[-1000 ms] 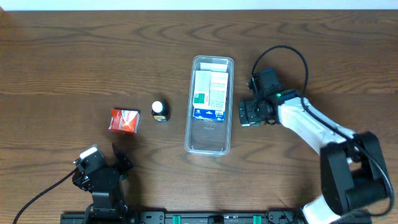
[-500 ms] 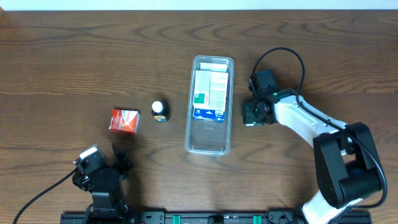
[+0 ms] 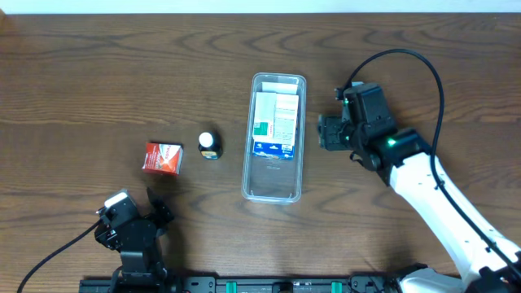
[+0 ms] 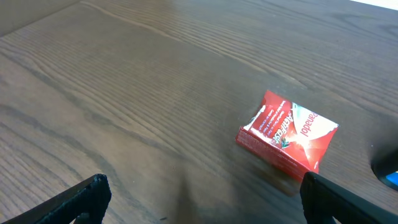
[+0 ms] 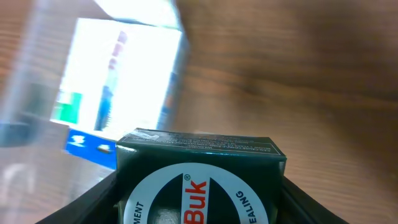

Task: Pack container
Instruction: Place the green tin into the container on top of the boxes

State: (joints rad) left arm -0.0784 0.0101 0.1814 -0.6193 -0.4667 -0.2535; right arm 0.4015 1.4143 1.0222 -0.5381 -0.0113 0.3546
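Container (image 3: 274, 185) lies mid-bench, long side running toward the far edge, white box (image 3: 275, 122) in its far half. Right gripper (image 3: 329, 134) clenched on a dark green box (image 5: 199, 177), just beside the container's right wall. Left gripper (image 4: 205, 202) released near the front edge, left side, red box (image 4: 287, 138) ahead of it.

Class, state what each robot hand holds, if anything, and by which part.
The right hand grips a dark green box by its two opposite sides; the left hand holds nothing.
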